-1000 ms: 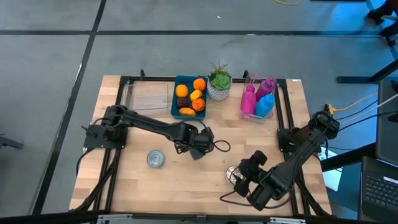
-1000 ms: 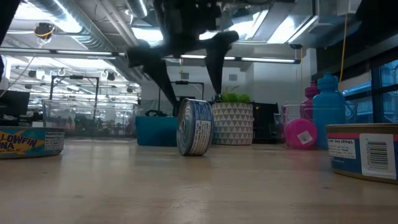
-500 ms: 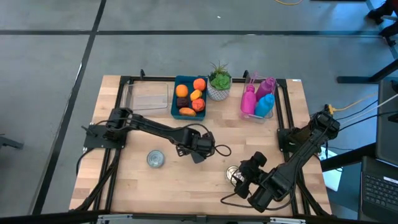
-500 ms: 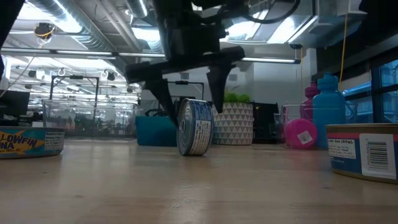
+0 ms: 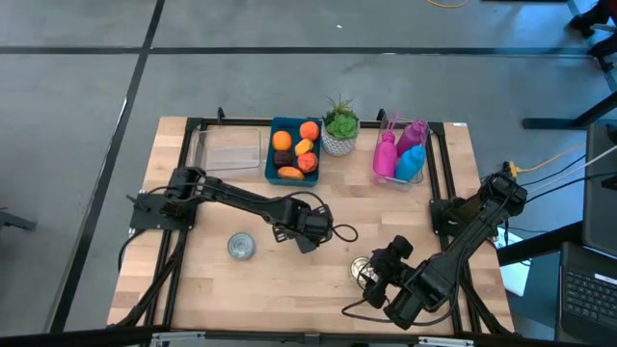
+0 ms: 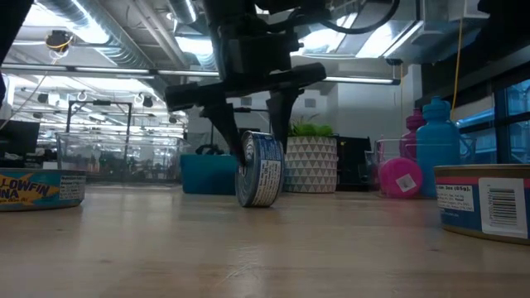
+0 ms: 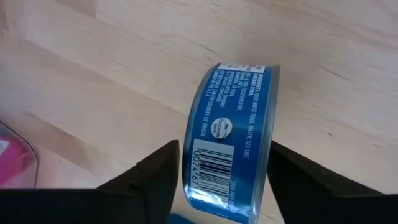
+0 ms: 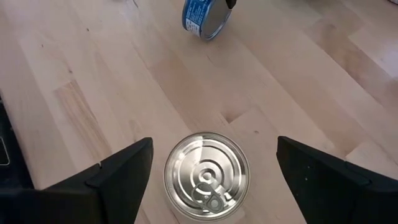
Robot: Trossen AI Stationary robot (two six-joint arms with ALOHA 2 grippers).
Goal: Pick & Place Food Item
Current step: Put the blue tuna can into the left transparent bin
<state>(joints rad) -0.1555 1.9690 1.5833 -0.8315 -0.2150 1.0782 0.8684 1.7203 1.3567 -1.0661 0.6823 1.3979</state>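
Blue tuna can (image 7: 229, 140) stands on edge on the surface (image 7: 93, 93) between the left hand's (image 7: 221, 180) narrowly parted fingers; right hand (image 8: 208, 168) spreads wide over another can (image 8: 206, 176).

Even overhead light; ceiling strips (image 6: 108, 74) glare; low-view foreground blurred.

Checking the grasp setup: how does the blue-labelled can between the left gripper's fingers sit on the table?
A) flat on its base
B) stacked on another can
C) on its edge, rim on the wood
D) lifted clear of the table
C: the blue-labelled can stands on its edge on the table, with the left gripper straddling it, fingers open.
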